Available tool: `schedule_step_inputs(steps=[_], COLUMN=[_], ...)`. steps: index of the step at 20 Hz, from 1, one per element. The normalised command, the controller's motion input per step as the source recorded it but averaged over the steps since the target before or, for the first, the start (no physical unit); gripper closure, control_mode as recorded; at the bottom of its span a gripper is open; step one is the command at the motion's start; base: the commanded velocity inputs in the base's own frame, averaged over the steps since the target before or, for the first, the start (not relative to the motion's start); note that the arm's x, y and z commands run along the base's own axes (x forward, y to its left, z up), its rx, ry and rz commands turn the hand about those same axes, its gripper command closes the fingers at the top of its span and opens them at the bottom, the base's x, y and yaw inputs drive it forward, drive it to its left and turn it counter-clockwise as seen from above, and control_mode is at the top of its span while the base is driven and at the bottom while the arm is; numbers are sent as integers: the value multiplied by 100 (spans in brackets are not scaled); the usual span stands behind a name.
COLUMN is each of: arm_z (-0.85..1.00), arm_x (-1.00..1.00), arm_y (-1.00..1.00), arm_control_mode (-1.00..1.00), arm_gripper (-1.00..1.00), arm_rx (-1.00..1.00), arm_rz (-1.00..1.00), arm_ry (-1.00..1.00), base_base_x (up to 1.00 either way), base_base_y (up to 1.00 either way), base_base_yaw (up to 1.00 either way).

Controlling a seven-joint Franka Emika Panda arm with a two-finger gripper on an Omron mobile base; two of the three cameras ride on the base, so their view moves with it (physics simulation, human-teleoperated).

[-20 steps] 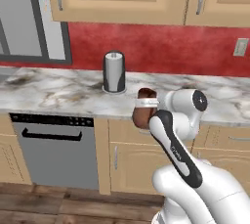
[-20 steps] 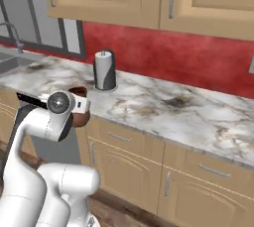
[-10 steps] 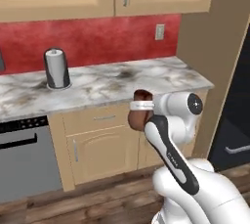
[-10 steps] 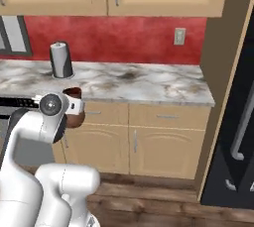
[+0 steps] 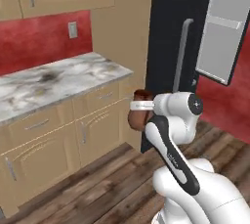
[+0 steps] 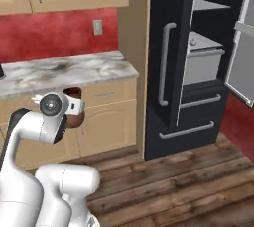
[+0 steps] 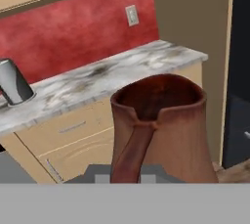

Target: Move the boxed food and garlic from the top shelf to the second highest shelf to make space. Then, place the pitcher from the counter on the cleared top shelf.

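Note:
The reddish-brown pitcher hangs in the air in front of the cabinets, level with the drawer fronts, with my gripper shut on its handle side. In the right base view the pitcher shows past the white wrist. In the hand view the pitcher stands upright and close, handle towards the camera, hiding the finger tips. The counter lies to my left. Inside the open fridge, the top shelf shows as a thin grey slab. The garlic is on the shelf above the clear drawer; the boxed food is out of view.
The black fridge's shut left door with its long handle stands between the counter's end and the open compartment. The open fridge door swings out on the right. A white-and-silver cylinder stands on the counter. Wooden floor lies below.
The base has turned right, so the views swung from the counter to the fridge. The pitcher stays held in the gripper in the same pose.

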Motion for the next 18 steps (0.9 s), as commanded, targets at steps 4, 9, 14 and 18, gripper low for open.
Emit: schedule_step_inputs(steps=[4,9,14,18], arm_z=[0,0,0,0], arm_x=[0,0,0,0], arm_y=[0,0,0,0], arm_control_mode=[100,100,100,100], arm_gripper=[100,100,100,100], arm_rx=[0,0,0,0], arm_rz=[0,0,0,0], arm_ry=[0,0,0,0], base_base_x=[3,33,39,52], base_base_y=[-51,-73,-79,-87], base_base_yaw=[-54,-39,-28,-4])
